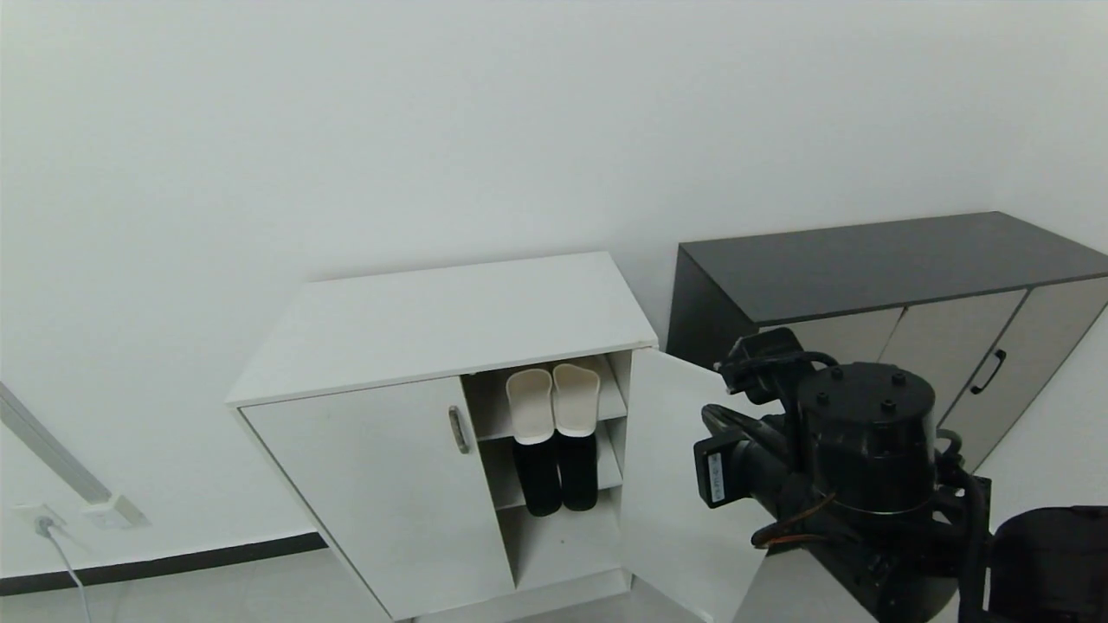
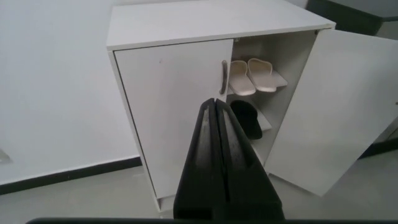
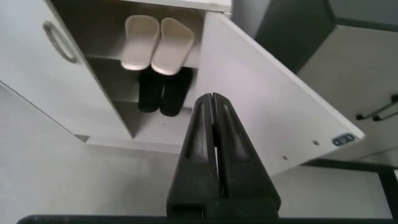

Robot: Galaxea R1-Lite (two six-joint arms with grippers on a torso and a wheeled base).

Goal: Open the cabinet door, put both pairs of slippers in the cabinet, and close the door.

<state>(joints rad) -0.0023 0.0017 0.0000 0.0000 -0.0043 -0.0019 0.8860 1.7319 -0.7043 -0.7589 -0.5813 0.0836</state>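
- White cabinet (image 1: pixel 441 320) stands vs. the wall; its right door (image 1: pixel 675 484) is swung wide open, its left door (image 1: pixel 372 493) is shut, w/ a metal handle (image 1: pixel 458 429) at the inner edge.
- White slippers (image 1: pixel 552 402): inside the cabinet, side by side on the top shelf of the open right half, ends sticking out past the shelf edge.
- Black slippers (image 1: pixel 556 472): inside the cabinet too, on the shelf directly under the white pair, also side by side.
- Left hand (image 2: pixel 214 102): fingers pressed together, nothing held; in front of the cabinet, facing the shut left door.
- Right hand (image 3: pixel 212 98): fingers pressed together, nothing held; in front of the cabinet, by the open door's lower part.
- Dark cabinet (image 1: pixel 866 260): just right of the white cabinet, doors shut.
- Wall socket w/ cable (image 1: pixel 39 522): low on the wall, well left of the cabinet.
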